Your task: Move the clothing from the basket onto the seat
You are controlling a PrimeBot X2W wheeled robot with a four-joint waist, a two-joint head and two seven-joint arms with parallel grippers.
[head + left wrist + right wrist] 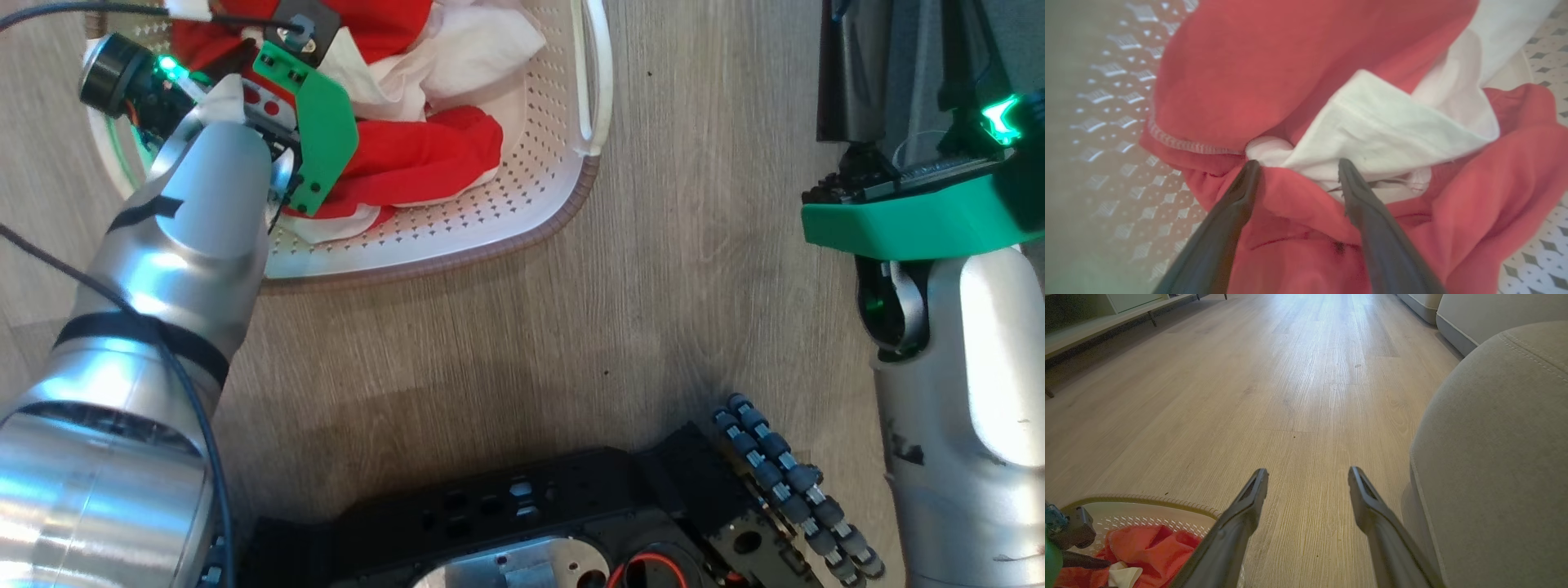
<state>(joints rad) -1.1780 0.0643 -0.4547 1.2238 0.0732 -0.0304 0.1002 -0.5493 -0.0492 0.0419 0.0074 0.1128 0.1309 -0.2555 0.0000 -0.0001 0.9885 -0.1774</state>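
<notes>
The clothing point(416, 155), red with white parts, lies bundled in the cream perforated basket point(522, 204) on the floor. My left arm reaches down into the basket. In the left wrist view my left gripper point(1298, 165) is open, its tips pressed into the clothing point(1241, 73), with a red fold lying between the fingers point(1359, 200). My right gripper point(1308, 473) hangs open over bare floor with nothing between its fingers. The grey seat point(1494, 449) is close on its right. The basket point(1147, 500) and the clothing point(1151, 547) are at its lower left.
Pale wooden floor point(653, 310) surrounds the basket. My black wheeled base point(522, 523) lies along the bottom of the head view. A low shelf unit point(1094, 322) stands far off at the left, and another pale upholstered piece point(1474, 310) stands beyond the seat.
</notes>
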